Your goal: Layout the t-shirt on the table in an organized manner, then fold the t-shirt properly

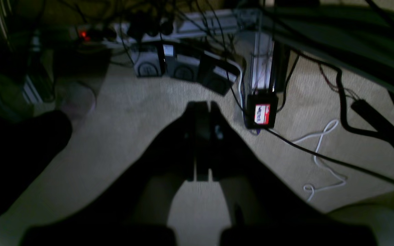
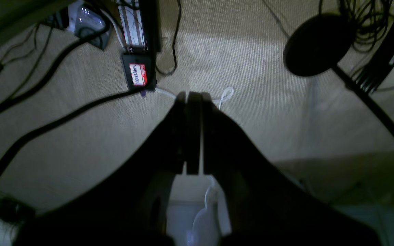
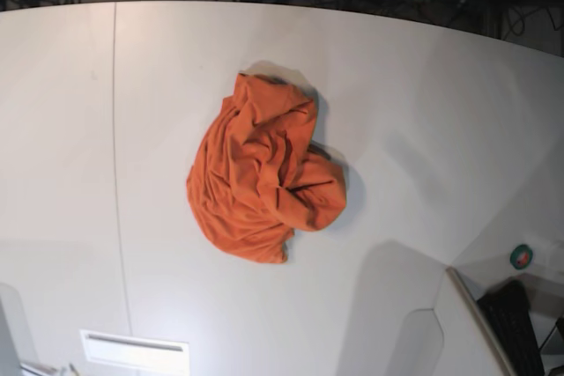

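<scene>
Right now the orange t-shirt lies in a crumpled heap near the middle of the white table — bunched up, with folds all over it. A thin dark line runs down the table, left of the shirt. Both gripper tips show at the top edge of the base view. Both wrist cameras look down at a carpet floor with black cables. The left gripper is closed and holds nothing — the right gripper is closed and empty too.

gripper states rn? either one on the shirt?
Left gripper: closed, empty, off the table.
Right gripper: closed, empty.
T-shirt: crumpled, untouched.
</scene>
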`<action>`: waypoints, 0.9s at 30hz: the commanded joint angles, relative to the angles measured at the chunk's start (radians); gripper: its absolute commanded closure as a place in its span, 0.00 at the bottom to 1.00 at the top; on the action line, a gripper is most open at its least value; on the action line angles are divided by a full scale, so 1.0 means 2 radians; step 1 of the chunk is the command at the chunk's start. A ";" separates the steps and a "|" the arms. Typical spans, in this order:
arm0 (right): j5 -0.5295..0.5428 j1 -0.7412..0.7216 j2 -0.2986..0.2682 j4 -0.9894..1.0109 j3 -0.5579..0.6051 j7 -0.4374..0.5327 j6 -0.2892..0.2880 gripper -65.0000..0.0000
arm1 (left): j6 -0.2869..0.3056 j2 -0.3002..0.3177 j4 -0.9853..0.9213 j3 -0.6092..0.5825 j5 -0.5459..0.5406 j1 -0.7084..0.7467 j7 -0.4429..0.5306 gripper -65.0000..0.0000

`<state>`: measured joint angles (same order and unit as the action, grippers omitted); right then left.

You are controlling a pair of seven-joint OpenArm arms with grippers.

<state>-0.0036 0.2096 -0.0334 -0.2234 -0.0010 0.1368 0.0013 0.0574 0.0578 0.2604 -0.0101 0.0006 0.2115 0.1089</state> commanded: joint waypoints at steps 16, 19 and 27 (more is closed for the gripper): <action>0.003 0.305 -0.013 -0.567 -0.061 -0.194 0.003 1.00 | 0.050 0.083 0.383 0.007 -0.018 0.285 -0.003 1.00; 0.003 0.318 -0.013 -0.635 -0.061 -0.232 0.003 1.00 | 0.050 0.106 0.469 0.007 -0.071 0.327 -0.003 1.00; 0.003 0.311 -0.013 -0.806 -0.047 -0.242 0.003 1.00 | 0.050 0.162 0.621 0.007 -0.188 0.363 -0.002 1.00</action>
<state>-0.0044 0.8215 -0.0582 -1.8229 -0.0967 -0.3576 0.0124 0.1509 0.3828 1.4982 0.0048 -0.3759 0.9161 0.0944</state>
